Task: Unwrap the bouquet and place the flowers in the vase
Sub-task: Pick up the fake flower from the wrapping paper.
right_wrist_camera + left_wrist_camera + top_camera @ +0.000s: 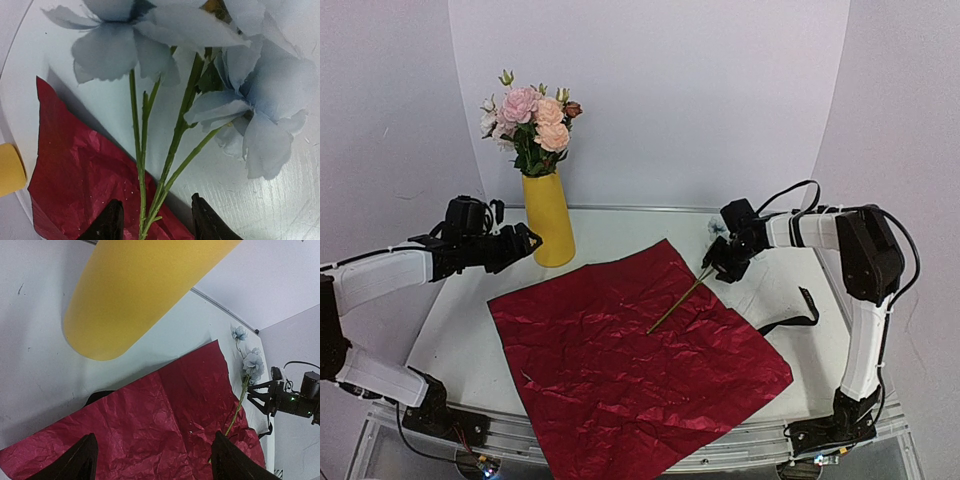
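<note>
Wide open, empty: left gripper, just beside yellow vase at back left, pink and peach flowers standing in it. Spread flat on table: dark red wrapping paper. At paper's far right corner: right gripper, jaws apart either side of stems of pale blue flowers, not pinching them.

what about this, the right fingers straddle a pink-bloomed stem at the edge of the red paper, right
Not pink: the blooms are pale blue, as the right wrist view shows. The right fingers do straddle the stem at the edge of the red paper.
</note>
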Motion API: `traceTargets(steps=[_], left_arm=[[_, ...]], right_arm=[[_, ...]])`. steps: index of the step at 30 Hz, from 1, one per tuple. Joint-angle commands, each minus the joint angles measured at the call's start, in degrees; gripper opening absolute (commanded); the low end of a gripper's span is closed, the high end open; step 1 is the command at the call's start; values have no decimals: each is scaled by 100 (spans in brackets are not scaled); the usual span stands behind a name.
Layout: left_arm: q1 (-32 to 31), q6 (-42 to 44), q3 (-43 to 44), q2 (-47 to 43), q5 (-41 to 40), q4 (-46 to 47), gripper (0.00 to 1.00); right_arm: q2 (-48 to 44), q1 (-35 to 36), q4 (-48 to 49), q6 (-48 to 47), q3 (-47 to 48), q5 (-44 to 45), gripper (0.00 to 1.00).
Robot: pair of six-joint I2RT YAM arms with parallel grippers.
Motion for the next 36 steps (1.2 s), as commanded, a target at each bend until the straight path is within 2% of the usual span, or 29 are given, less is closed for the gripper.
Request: traceTargets(steps=[1,5,11,12,14,15,23,29,36], left_arm=[[-14,114,617,324,222,73,79],[-14,146,808,535,264,74,79],[-14,262,909,646,362,74,79],[-14,262,927,652,382,73,79],[-14,239,987,664,421,71,79],[-15,225,1015,693,436,71,79],[-14,14,1167,751,726,69,77],[-163,-745,1307,764,1269,86,77],[-1104,-1016,1449,759,651,155,78]], right_arm=[[249,-34,-100,393,291,12,46],[534,-46,-97,402,521,14,42],[666,-73,-88,502,682,18,26],[661,-77,-90,508,687,11,21],[642,-89,-91,503,694,-25,4],[618,-98,-88,496,683,-46,1],[-194,-108,-87,230,589,137,0],[-837,-102,13,-425,618,-940,0],[-1664,1,696,-1119,-197,-1795,0]])
